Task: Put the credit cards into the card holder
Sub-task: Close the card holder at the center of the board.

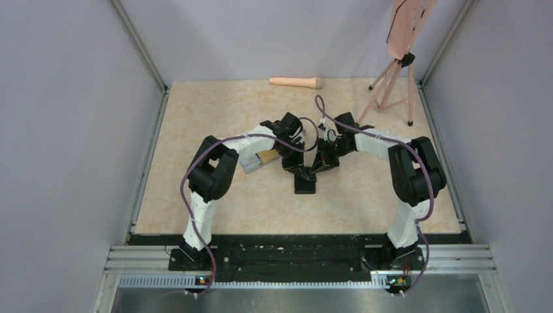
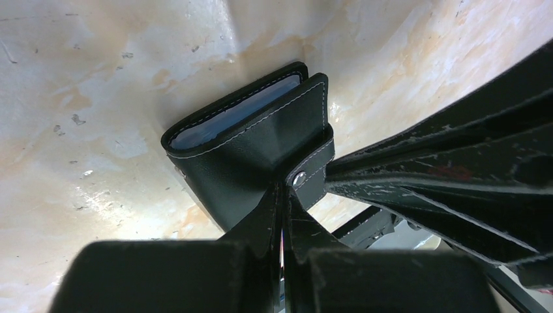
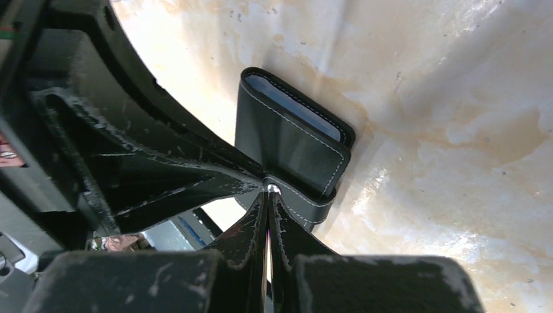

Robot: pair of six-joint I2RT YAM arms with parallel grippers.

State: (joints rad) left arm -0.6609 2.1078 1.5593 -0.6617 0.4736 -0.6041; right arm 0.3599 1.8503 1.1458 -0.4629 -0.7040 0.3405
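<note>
The black card holder (image 1: 304, 182) lies folded shut on the table, blue-grey pockets showing at its open edge (image 2: 231, 120). Its clasp tab (image 2: 312, 171) wraps over the front, and the metal snap shows in the right wrist view (image 3: 272, 189). My left gripper (image 2: 283, 192) is shut with nothing between its fingers, its tips against the tab beside the snap. My right gripper (image 3: 269, 192) is also shut and empty, its tips touching the snap from the other side. A yellow-orange credit card (image 1: 266, 158) shows by the left arm; other cards are hidden.
A clear plastic box (image 1: 250, 165) lies just left of the grippers, under the left arm. A pink cylinder (image 1: 297, 82) lies at the far edge. A tripod (image 1: 391, 85) with a pink board stands at the far right. Walls enclose the table.
</note>
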